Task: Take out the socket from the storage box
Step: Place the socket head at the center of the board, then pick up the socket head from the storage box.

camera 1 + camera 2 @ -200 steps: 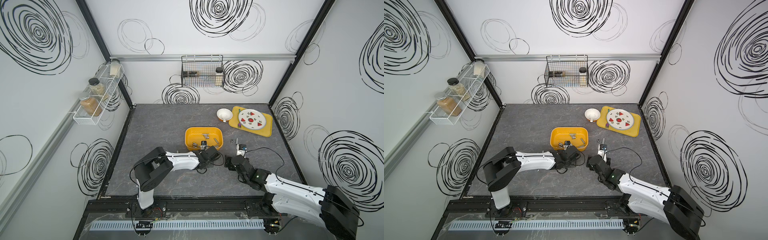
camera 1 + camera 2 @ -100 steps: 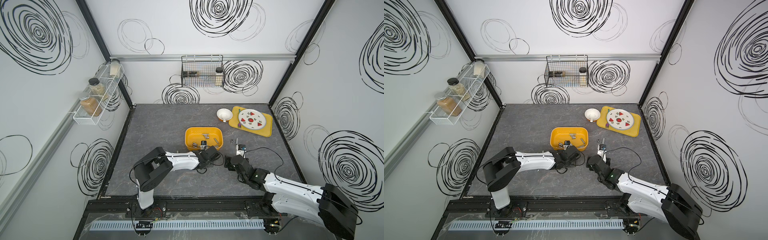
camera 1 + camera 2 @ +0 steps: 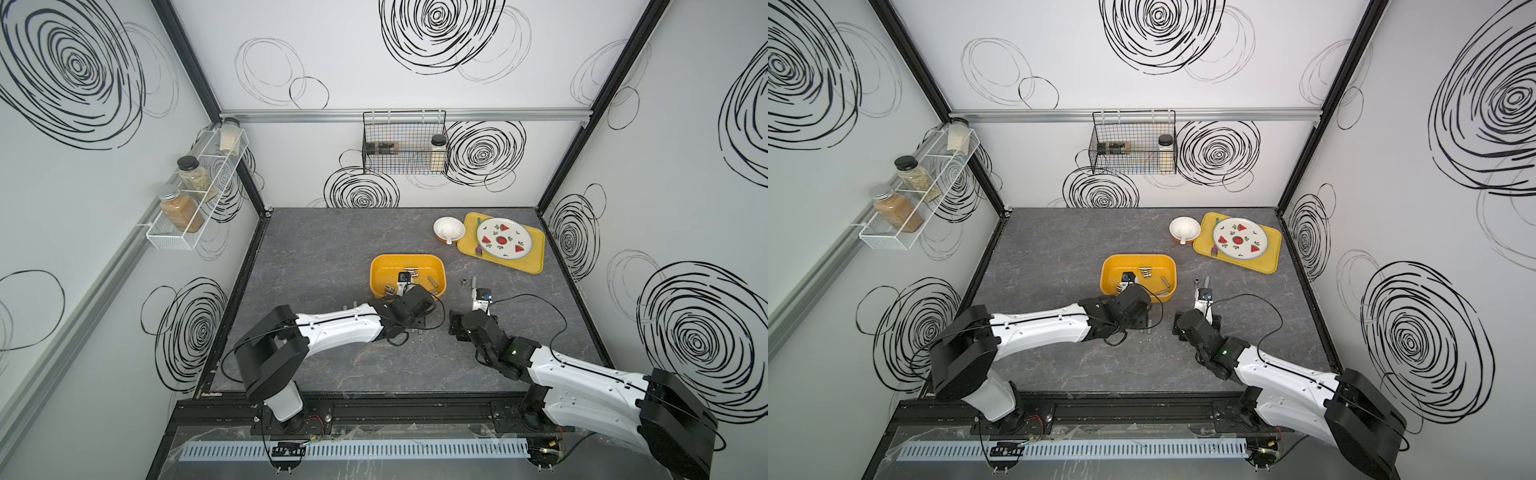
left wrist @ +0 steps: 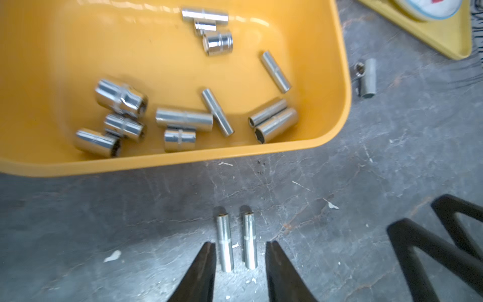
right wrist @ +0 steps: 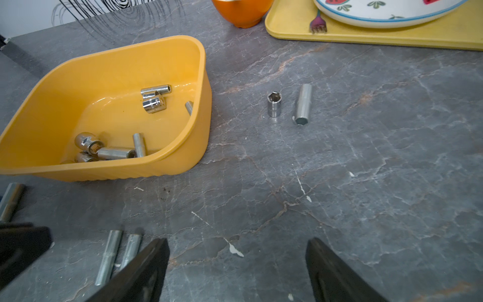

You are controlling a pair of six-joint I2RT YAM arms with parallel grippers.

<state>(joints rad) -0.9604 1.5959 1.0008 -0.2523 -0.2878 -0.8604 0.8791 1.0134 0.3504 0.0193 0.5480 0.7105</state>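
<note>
Table: a dark grey marbled top that carries everything you will work with.
Storage box: a deep yellow-orange tub at mid-table, just beyond the left arm's wrist.
Right gripper: the right gripper has its jaws spread wide with nothing between them, low over bare table beside the tub.
Left gripper: the left gripper has its jaws apart, straddling two slim sockets that lie side by side on the table just outside the tub's near wall. Neither looks pinched.
Remaining sockets: about a dozen still lie on the tub floor, most bunched toward the near wall and touching each other.
Look: bright chrome cylinders, some short and fat, some long and thin, each with a hex mouth at one end.
Handling: expect solid steel that is stiff, dense for its size, slick on the polish, and ready to roll.
Grip: close across the barrel at mid-length, square to its axis.
Easiest pick: the lone slim socket lies clear of its neighbours, so you could reach it without nudging the rest.
</note>
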